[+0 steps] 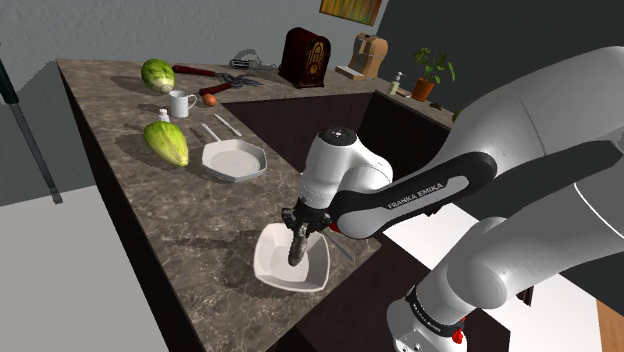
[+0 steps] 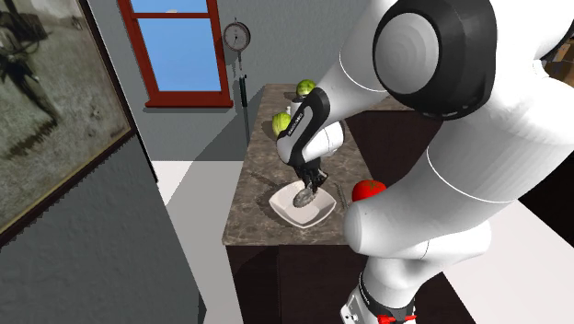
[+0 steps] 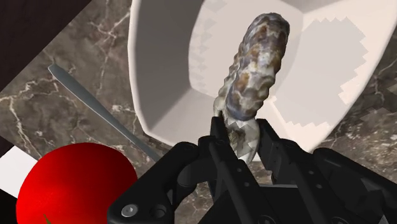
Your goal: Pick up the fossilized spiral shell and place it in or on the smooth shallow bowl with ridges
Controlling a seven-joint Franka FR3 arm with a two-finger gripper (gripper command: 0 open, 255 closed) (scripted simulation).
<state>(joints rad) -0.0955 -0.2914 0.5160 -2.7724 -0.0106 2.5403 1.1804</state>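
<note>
Wrist view showed the end effector [image 3: 242, 132] pinching the spiral shell [image 3: 254, 70] (mottled brown and grey) over the white bowl [image 3: 159, 70] on the veined table [image 3: 38, 121].

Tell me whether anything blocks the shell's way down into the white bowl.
Nothing visible does. The shell, clasped in the fingers, hangs right over the open bowl; the grey utensil and red fruit lie beside it.
</note>
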